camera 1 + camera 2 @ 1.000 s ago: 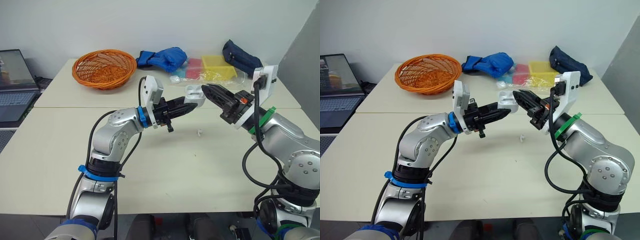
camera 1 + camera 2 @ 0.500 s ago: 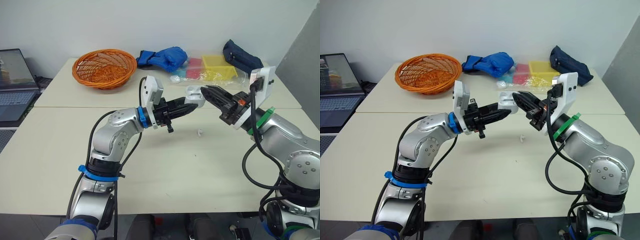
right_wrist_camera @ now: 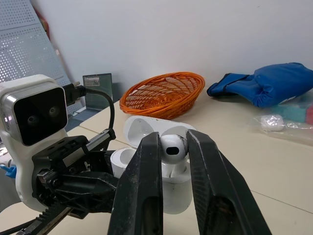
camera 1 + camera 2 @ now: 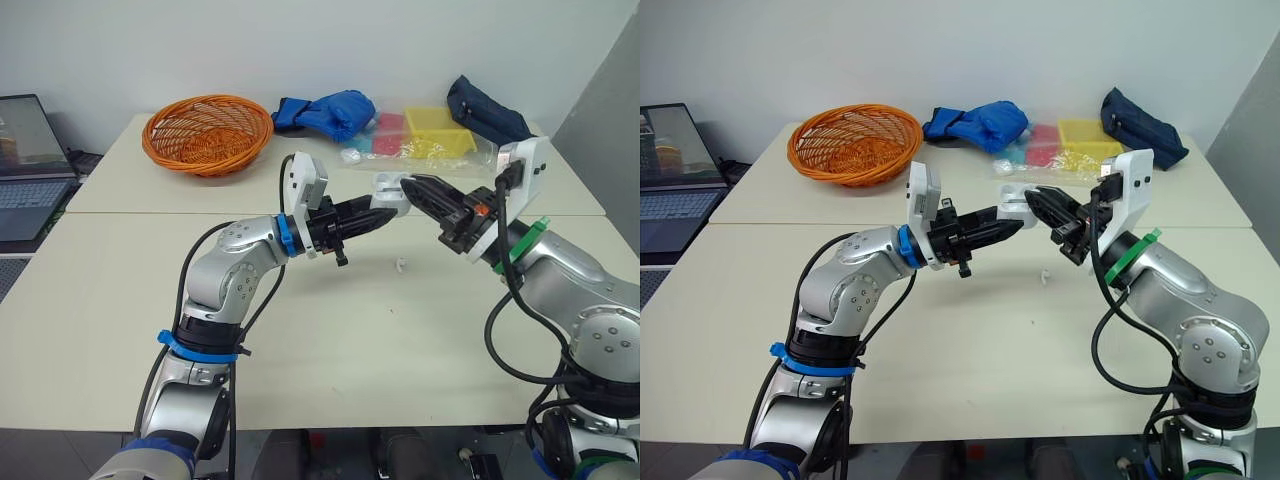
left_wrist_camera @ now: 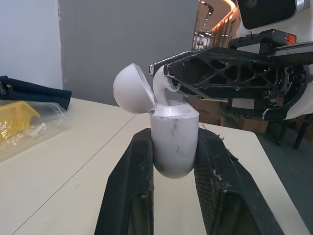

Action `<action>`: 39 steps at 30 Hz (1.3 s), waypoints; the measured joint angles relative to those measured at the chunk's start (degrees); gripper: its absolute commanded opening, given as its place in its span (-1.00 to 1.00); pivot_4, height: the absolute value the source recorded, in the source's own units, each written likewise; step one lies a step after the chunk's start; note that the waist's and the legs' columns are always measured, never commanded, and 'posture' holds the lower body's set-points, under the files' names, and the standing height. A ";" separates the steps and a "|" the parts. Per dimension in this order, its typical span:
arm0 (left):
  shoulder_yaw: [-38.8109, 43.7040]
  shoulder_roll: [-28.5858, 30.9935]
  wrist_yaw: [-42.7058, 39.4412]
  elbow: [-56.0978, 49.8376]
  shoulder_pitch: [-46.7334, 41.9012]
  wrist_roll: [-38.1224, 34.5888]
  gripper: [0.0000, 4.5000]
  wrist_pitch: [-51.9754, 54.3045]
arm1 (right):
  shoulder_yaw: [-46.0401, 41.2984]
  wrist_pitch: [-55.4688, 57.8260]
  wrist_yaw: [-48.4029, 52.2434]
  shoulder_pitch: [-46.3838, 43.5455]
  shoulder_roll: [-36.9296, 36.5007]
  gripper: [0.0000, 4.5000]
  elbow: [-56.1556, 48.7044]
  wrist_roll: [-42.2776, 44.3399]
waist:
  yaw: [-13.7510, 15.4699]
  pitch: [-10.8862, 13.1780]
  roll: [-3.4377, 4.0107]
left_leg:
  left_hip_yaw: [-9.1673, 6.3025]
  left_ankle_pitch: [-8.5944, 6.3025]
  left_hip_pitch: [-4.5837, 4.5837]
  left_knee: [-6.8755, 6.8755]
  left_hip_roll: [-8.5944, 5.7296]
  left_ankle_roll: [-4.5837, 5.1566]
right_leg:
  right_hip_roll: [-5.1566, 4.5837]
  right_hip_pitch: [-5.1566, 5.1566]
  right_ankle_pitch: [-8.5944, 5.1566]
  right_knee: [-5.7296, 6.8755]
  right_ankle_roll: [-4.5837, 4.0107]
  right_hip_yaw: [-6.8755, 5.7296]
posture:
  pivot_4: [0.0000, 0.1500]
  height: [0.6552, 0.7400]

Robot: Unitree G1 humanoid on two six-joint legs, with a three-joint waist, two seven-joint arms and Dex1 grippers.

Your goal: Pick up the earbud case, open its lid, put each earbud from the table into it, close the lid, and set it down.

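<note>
While I watch the head cameras, both arms meet in the air above the middle of the table [image 4: 330, 340], well clear of its surface. My left gripper [image 4: 378, 215] is closed down on the earbud case [image 5: 173, 132], with its two black fingers [image 5: 129, 191] pressed against opposite sides of the rounded white body. The case stands upright between them, mouth up, and its lid [image 5: 132, 88] is swung open and tipped back on its hinge.

My right gripper [image 4: 415, 187] comes in from the opposite side, its tips directly over the open case. It is nearly closed and pinches one earbud [image 3: 172, 146] between the fingertips. In the left wrist view the lower end of that earbud reaches the mouth of the case. I cannot tell whether it is seated in its slot or only touching the rim.

A second earbud [image 4: 399, 265] lies loose on the table just below the two grippers, apart from both of them, a little toward the right edge.

Along the far edge sit an orange basket [image 4: 208, 132] near the left corner, a blue bundle [image 4: 325, 113] at the middle, then a yellow box [image 4: 436, 132] and a dark blue pouch [image 4: 485, 110] toward the right corner.
</note>
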 measured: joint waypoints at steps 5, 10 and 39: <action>0.00 -0.01 -0.15 0.01 -0.02 0.00 -0.67 0.00 | 1.29 -1.09 0.46 0.19 -1.29 -0.83 -0.59 -1.13 | 0.00 0.00 0.00 | 0.00 0.00 0.00 0.01 0.00 0.00 | 0.00 0.00 0.00 0.00 0.00 -0.01 | 1.00 1.00; 0.01 -0.04 0.11 0.02 -0.04 0.01 -0.67 0.00 | 2.82 -2.42 1.56 0.24 -2.36 -0.83 -0.98 -3.57 | 0.01 0.00 0.00 | 0.00 0.00 0.00 0.01 0.00 0.00 | 0.00 0.00 0.00 0.00 0.00 0.00 | 1.00 1.00; 0.50 0.00 -0.09 0.09 -0.53 -0.04 -0.67 -0.03 | 4.99 -4.77 5.12 1.60 -2.50 0.67 -1.64 -8.27 | 0.02 0.00 0.00 | 0.00 0.00 0.00 0.02 -0.01 0.00 | 0.00 0.00 0.00 0.01 0.00 0.00 | 1.00 1.00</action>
